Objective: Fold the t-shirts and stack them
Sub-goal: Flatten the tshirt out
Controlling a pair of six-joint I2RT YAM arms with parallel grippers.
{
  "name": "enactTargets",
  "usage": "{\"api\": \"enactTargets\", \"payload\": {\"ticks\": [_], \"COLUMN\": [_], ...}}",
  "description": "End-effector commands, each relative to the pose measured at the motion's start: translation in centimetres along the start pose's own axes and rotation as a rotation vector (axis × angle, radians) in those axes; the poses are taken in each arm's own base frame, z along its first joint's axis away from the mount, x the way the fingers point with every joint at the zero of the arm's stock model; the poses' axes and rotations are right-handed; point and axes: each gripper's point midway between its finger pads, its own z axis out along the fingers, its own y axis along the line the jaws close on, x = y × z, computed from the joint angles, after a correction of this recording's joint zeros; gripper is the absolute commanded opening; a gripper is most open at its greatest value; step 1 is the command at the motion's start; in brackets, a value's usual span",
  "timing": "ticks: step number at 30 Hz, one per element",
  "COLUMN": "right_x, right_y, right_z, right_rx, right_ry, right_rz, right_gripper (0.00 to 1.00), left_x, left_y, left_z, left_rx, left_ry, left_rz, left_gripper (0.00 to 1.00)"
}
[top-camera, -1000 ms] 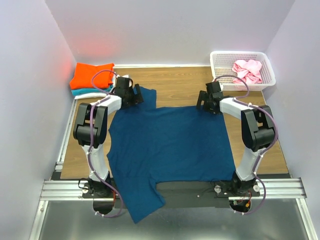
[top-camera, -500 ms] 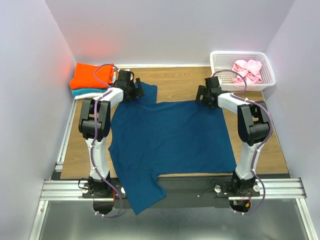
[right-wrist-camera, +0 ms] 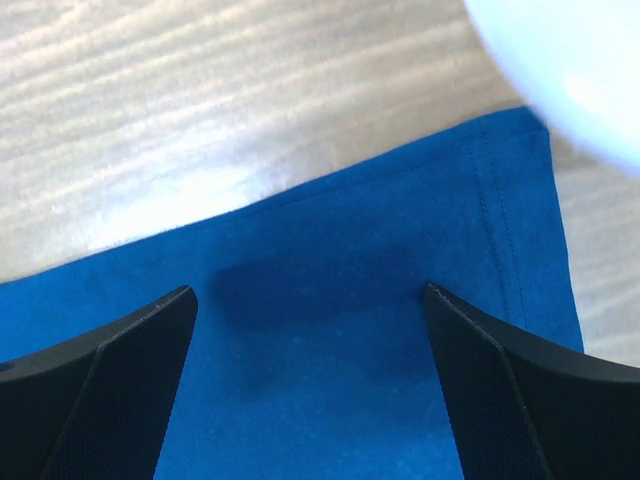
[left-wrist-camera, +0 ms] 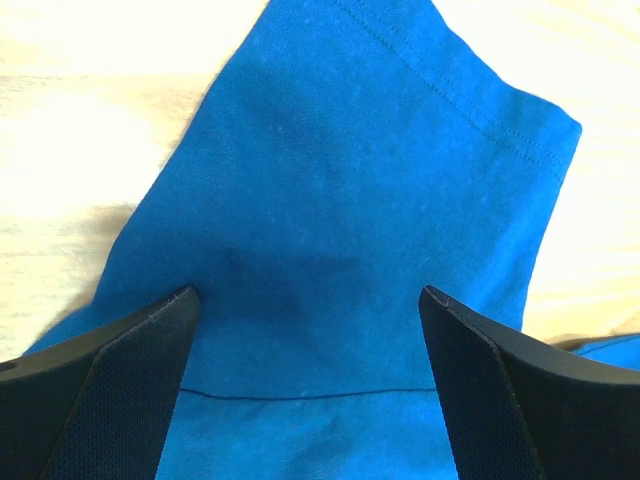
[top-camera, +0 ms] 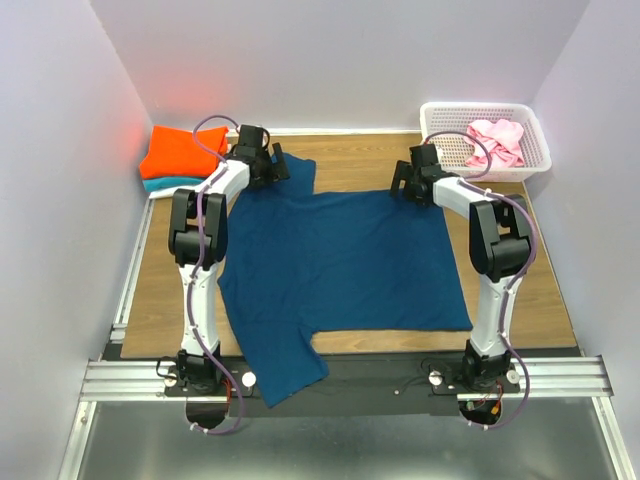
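Top: navy t-shirt (top-camera: 340, 260) lies spread flat on the table (top-camera: 350, 165). The left gripper (top-camera: 265, 168) is over its far-left sleeve, the right gripper (top-camera: 410, 187) over its far-right corner (pink tee (top-camera: 495, 140) in basket (top-camera: 440, 112), orange tee (top-camera: 180, 150) folded far left).
Left wrist: fingers (left-wrist-camera: 110, 390) spread wide, sleeve between them, not pinched.
Right wrist: fingers (right-wrist-camera: 510, 400) wide apart over the hem corner.

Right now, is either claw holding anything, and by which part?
Nothing is held. The left claw is open over the far sleeve of the blue t-shirt; the right claw is open over its far right corner.
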Motion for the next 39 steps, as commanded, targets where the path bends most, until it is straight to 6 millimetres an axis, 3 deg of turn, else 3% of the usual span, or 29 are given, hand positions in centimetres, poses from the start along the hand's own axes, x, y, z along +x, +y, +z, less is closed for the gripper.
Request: {"api": "enactTargets", "payload": {"ticks": [1, 11, 23, 32, 36, 38, 39], "right_x": [0.9, -0.3, -1.8, -2.7, -3.2, -4.8, -4.3], "right_y": [-0.5, 0.0, 0.3, 0.7, 1.4, 2.0, 2.0], "right_z": [2.0, 3.4, 4.5, 4.2, 2.6, 0.2, 0.3], "right_rx": [0.006, -0.015, -0.024, -0.051, -0.104, -0.137, -0.139], "right_ry": [0.043, 0.03, 0.007, -0.004, -0.008, -0.049, -0.038], "right_rz": [-0.009, 0.0, 0.003, 0.003, -0.016, -0.019, -0.025], "right_gripper": [1.0, 1.0, 1.0, 1.0, 1.0, 1.0, 1.0], "left_x": [1.0, -1.3, -2.3, -3.1, -4.8, -7.2, -7.7], "left_y": [1.4, 1.0, 0.9, 0.5, -0.5, -1.9, -2.1], "left_z": [1.2, 2.6, 3.4, 3.4, 1.9, -1.0, -1.8], "left_rx": [-0.024, 0.003, 0.023, 0.049, 0.069, 0.088, 0.086], "left_ry": [0.066, 0.048, 0.046, 0.037, -0.001, -0.065, -0.083], "left_rz": [-0.005, 0.003, -0.008, -0.011, 0.002, 0.018, 0.023], "left_gripper": [0.98, 0.98, 0.98, 0.98, 0.98, 0.98, 0.98]}}
